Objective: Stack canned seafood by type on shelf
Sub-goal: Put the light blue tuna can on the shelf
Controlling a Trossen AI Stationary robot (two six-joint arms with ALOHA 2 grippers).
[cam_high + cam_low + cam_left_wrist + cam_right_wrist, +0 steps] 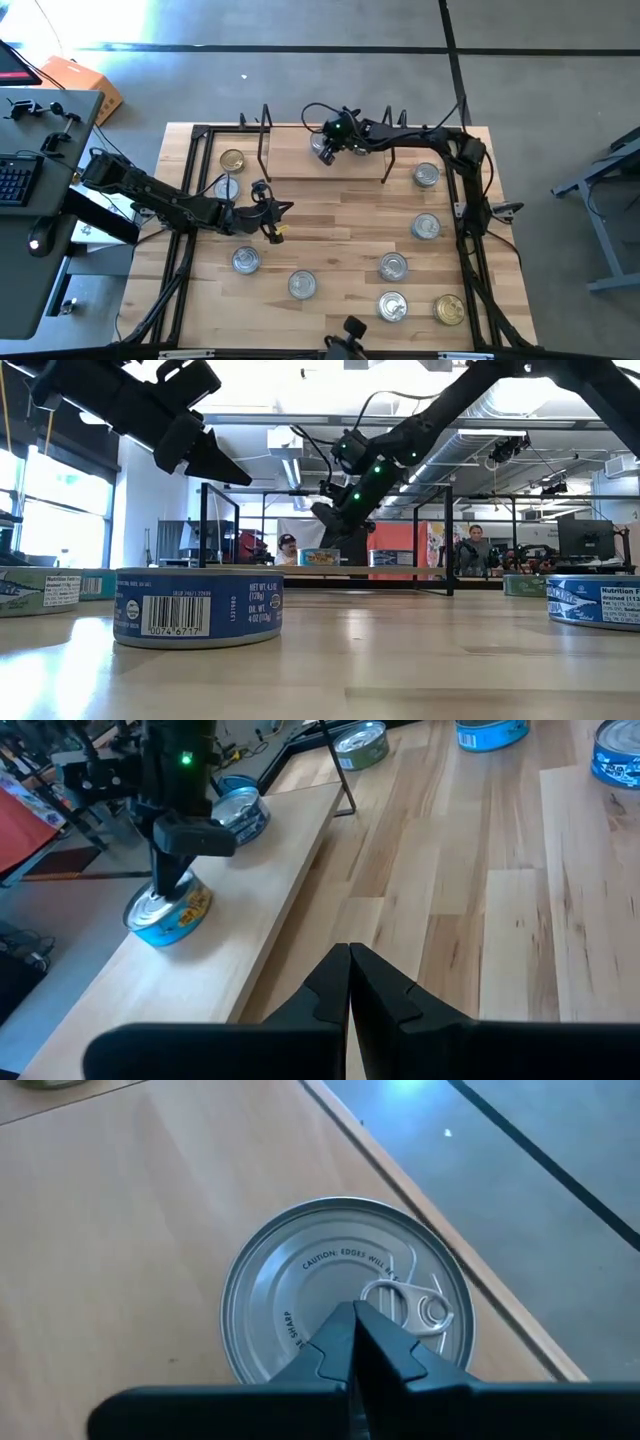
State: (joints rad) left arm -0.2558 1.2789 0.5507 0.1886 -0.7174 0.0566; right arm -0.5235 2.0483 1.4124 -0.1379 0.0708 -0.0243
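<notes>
Two tins: seen on the shelf [300, 165] at twelve o'clock.
Right hand [322, 150]: fingers together, poised over one shelf tin [345, 1295].
Left hand [274, 222]: fingers together, above mid-worktop [330, 235].
Other tins: scattered on worktop.

The large light-wood plank table [330, 245] has a smooth, matt, striped grain and a black metal frame. On its far side the low pale-wood shelf [240, 910] looks equally smooth, with thin black wire uprights [264, 140]. The short round tin under the right claw [352, 1325] has a brushed, shiny silver metal lid [300, 1280] with a pull ring. The near blue-labelled tin [198, 607] wears a glossy paper wrap. A gold-lidded tin [449, 309] gleams at the near right. Both claws are dull black plastic, the left claw [349, 970] included.
</notes>
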